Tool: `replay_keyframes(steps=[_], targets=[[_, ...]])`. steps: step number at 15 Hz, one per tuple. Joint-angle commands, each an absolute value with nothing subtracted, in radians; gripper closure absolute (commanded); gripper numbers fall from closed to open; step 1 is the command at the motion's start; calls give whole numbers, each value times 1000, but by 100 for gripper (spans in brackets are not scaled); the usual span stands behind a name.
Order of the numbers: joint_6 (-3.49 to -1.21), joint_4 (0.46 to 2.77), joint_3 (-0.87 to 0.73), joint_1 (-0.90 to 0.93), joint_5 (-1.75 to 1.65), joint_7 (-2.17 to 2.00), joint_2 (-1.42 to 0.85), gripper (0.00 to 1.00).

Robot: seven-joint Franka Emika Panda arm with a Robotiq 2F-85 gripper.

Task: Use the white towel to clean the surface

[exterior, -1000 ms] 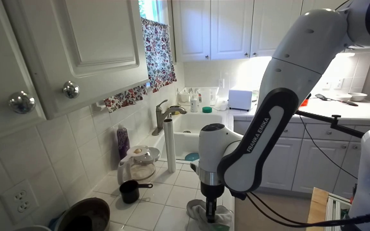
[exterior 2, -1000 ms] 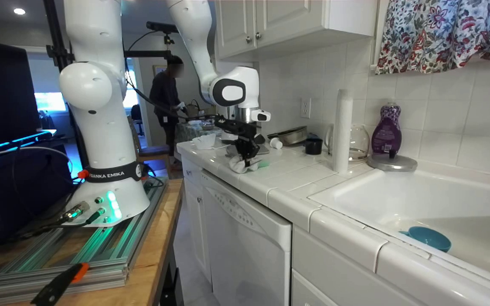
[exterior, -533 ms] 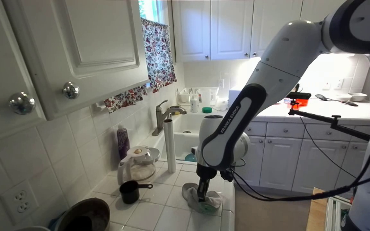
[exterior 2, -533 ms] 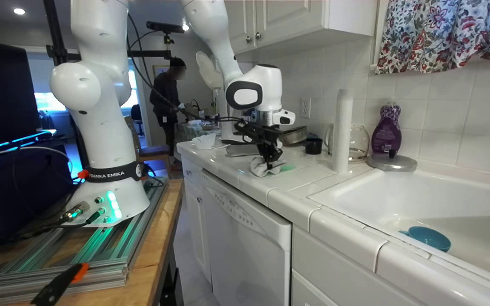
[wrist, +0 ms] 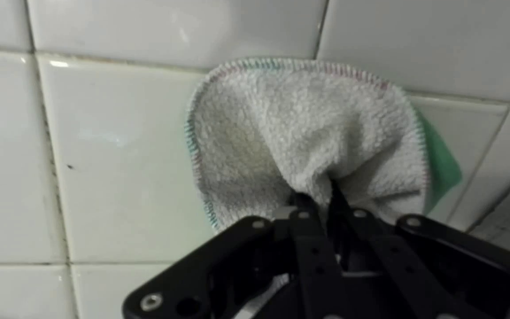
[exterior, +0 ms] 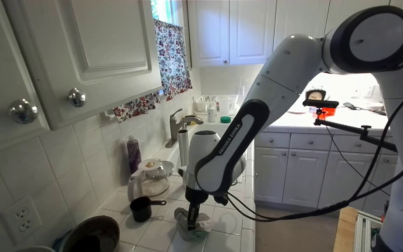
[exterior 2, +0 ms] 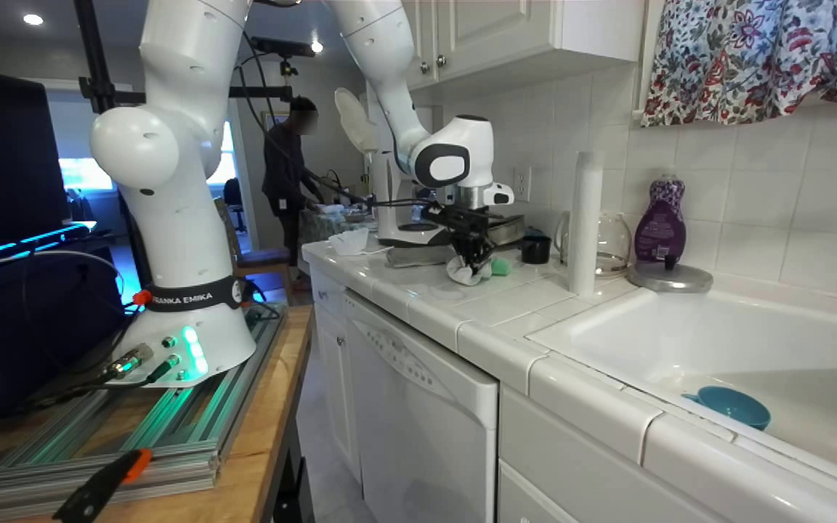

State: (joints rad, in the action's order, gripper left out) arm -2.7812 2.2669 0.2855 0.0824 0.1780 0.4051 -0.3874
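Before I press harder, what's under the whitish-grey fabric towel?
A smooth green piece pokes from beneath the towel, over glossy white square tiles. Its remainder, and anything else underneath, is covered.

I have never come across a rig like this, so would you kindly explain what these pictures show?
The machine is a white, jointed robot arm with a black pincer at its end. Both exterior views look on from different places outside the robot; the wrist view is taken from the arm itself, looking down. There you can see the pincer shut on a whitish-grey towel, bunched in its grip and resting on the white tiled countertop. Something green shows at the towel's edge; I cannot tell what it is. Also on the countertop stand a glass coffee pot, a black cup with a handle and a purple bottle.
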Motion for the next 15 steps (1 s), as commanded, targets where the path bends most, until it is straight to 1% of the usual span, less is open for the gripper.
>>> replay_keyframes(steps=[1,8,15], targets=[[-2776,2218,297,111,106,384,-464,97],[-2891,2357,341,-18,216,406,-390,97],[-3087,2528,481,-269,342,414,-303,97]])
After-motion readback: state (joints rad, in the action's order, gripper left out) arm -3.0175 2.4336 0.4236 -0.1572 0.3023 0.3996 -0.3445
